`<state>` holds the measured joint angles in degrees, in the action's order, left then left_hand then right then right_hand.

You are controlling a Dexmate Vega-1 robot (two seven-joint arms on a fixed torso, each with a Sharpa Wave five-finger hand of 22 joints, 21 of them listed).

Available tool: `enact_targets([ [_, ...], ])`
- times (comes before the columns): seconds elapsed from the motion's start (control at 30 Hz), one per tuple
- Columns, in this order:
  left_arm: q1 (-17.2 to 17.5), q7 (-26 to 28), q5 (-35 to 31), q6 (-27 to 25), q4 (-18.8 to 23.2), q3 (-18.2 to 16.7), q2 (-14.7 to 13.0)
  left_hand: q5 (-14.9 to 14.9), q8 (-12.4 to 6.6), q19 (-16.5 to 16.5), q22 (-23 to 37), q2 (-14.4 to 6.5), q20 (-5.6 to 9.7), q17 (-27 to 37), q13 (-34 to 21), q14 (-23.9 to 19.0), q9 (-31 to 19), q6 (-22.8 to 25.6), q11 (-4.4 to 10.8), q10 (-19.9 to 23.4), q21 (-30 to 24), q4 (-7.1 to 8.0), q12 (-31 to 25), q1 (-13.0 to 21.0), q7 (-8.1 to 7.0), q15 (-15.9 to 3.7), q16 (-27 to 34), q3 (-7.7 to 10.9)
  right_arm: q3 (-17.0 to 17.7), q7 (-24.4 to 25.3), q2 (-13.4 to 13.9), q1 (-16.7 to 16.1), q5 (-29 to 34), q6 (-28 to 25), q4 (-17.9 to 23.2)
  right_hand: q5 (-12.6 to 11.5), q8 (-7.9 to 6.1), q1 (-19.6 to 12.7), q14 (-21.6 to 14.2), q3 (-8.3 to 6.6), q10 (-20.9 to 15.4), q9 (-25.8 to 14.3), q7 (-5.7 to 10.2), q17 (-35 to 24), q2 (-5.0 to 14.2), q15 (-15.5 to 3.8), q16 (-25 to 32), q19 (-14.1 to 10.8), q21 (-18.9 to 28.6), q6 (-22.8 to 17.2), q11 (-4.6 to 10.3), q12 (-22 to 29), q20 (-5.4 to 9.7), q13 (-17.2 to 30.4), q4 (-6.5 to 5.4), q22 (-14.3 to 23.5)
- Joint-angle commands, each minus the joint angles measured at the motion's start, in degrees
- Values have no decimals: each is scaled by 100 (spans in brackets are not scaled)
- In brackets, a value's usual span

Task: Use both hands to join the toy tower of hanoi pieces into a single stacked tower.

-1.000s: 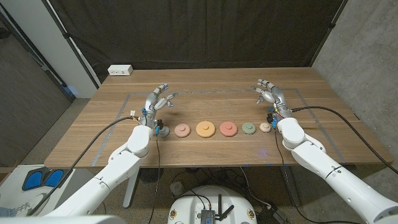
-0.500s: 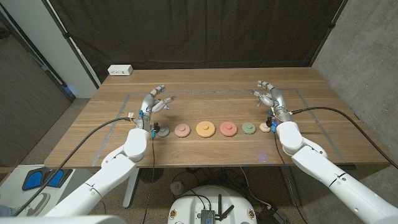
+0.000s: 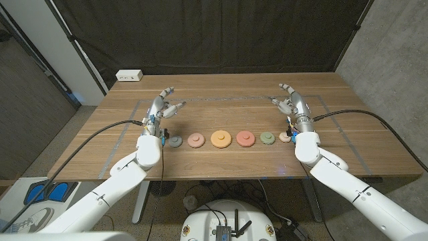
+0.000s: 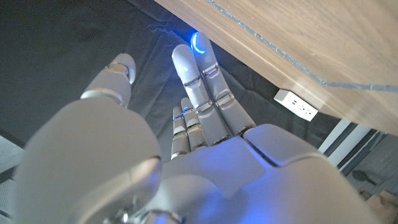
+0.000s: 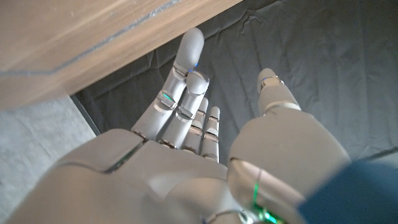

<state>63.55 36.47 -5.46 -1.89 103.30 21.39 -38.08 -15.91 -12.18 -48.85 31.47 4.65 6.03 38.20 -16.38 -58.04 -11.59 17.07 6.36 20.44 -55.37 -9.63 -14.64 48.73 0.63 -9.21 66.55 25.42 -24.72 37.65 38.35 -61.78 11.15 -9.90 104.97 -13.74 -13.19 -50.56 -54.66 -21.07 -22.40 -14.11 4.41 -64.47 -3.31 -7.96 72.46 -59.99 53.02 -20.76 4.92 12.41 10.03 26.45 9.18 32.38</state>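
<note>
Both hands have turned and risen slightly, so the left hand (image 3: pixel 162 106) and right hand (image 3: pixel 291 103) hover with fingers spread, holding nothing, behind a row of six toy discs (image 3: pixel 221 138) lying unstacked on the table (image 3: pixel 221 167), seemingly poised to start; no writing is readable.

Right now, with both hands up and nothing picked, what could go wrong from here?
1. The grey disc lies close beside the left forearm, and the small beige disc is partly hidden by the right forearm; lowering either arm might knock them out of the row.
2. Both the left hand and the right hand are open beyond the row, so they must pull back to reach the discs, possibly sweeping the neighbouring pink disc or green disc.
</note>
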Motion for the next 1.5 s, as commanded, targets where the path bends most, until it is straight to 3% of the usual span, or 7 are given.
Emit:
enact_targets([
  [0.03, -137, 441, -1005, -604, 22, 203, -27, -32, -20, -33, 6, 12, 602, -17, -37, -56, -23, 88, 30, 56, -62, 9, -36, 73, -9, -334, 32, -51, -438, 229, 72, 221, 1074, -766, 107, 44, -6, -84, 51, 39, 36, -24, 27, 6, -25, -459, -21, 46, 20, -1, 15, -29, 221, 19, 3, -10],
  [0.53, -166, 731, -1856, -1444, 160, 386, -172, -40, -36, -39, -4, -23, 601, -60, -74, -90, -26, 169, 57, 107, -138, 15, -40, 126, -39, -334, 110, -129, -921, 389, 46, 366, 2264, -1751, 179, 133, -1, -150, 88, 144, 61, -54, 87, 132, -14, -460, -54, 82, 84, 39, 75, -12, 220, 97, -18, -103],
  [0.63, -182, 534, -1833, -1557, 237, 396, -250, -41, -17, -20, -6, -37, 593, -55, -84, -107, -26, 134, 26, 60, -153, 16, -16, 142, -30, -334, 145, -148, -964, 16, 152, 378, 2340, -2026, 409, 145, 4, -170, 67, 155, 110, -58, 103, 115, -15, -462, -27, 91, 92, 55, 62, -29, 221, 108, -13, -118],
  [0.8, -242, 277, -2053, -2013, 440, 507, -365, -43, -2, 19, -9, -57, 560, -93, -96, -71, -26, 111, 21, 33, -169, 18, 0, 164, -20, -334, 139, -170, -852, -315, 240, 356, 2079, -1974, 546, 163, 54, -212, 199, 200, 325, -68, 75, 268, -21, -460, -142, 173, 95, 201, 21, -87, 220, 139, -13, -174],
  [0.93, -253, 8, -2040, -2217, 653, 520, -460, -44, -1, 28, -12, -65, 540, -115, -103, -52, -27, 117, 34, 27, -185, 21, 6, 171, -20, -334, 138, -187, -829, -557, 326, 335, 2097, -2207, 772, 152, -9, -267, 18, 232, 228, -74, -45, 135, 11, -463, 31, 140, 191, 53, 52, -23, 219, 184, -16, -184],
  [1.17, -335, -625, -2133, -2777, 1110, 595, -704, -47, -10, 71, -17, -84, 533, -145, -116, -25, -28, 157, -6, 46, -207, 27, 4, 184, -28, -334, 150, -219, -834, -1143, 479, 385, 2069, -2666, 1132, 126, -26, -323, 58, 231, 146, -82, -35, 133, 35, -463, 11, 157, 246, 16, 79, 16, 219, 225, -7, -184],
  [1.5, -488, -1456, -2036, -3228, 1546, 634, -1026, -55, -34, 115, -27, -126, 506, -163, -138, -11, -38, 250, -30, 103, -259, 37, -6, 202, -9, -334, 202, -271, -828, -1603, 659, 447, 1951, -2946, 1403, 48, -159, -385, 64, 239, -1, -170, -61, 114, 110, -463, 21, 224, 334, -227, 142, 86, 216, 331, -20, -206],
])
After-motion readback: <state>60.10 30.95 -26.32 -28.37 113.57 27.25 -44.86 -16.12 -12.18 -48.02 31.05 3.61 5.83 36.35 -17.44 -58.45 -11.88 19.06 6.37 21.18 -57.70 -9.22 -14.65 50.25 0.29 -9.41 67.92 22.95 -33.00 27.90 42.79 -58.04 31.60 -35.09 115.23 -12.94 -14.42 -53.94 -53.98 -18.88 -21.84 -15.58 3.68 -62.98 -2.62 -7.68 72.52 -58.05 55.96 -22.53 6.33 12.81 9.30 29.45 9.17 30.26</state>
